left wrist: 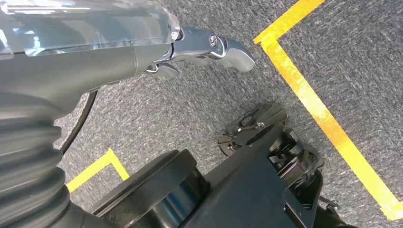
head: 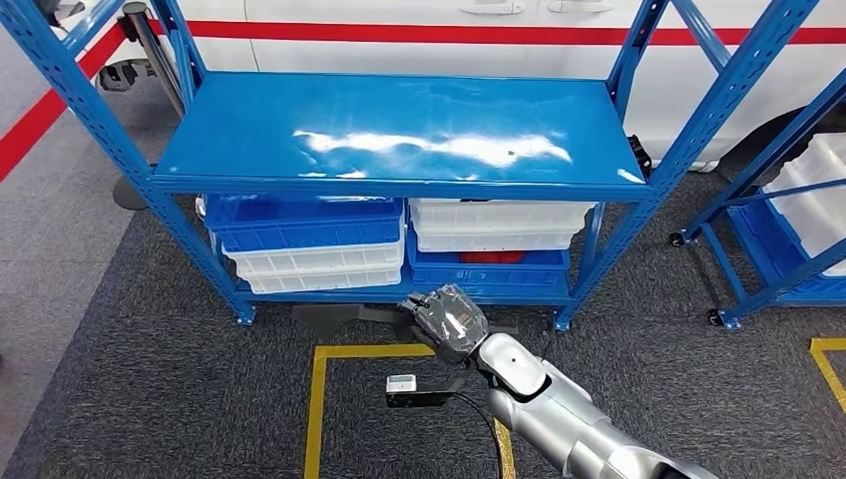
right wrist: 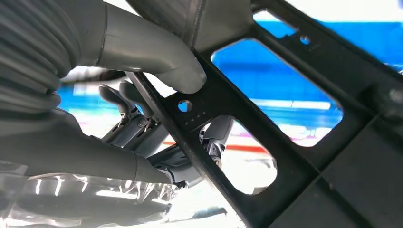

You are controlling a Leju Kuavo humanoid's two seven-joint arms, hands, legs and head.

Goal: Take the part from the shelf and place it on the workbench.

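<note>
The right hand [head: 447, 319] held the flat black plastic part with cut-out windows [right wrist: 266, 142], thumb pressed on one face and fingers behind, at six o'clock of the blue metal shelf [head: 399, 135]. I judged the pick done; next came carrying it over the carpet. The left hand [left wrist: 209, 47] hung over carpet, fingers apparently holding nothing

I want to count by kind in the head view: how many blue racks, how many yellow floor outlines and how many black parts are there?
Blue racks: 2
Yellow floor outlines: 2
Black part: 1, gripped by the right hand
Total: 5
</note>
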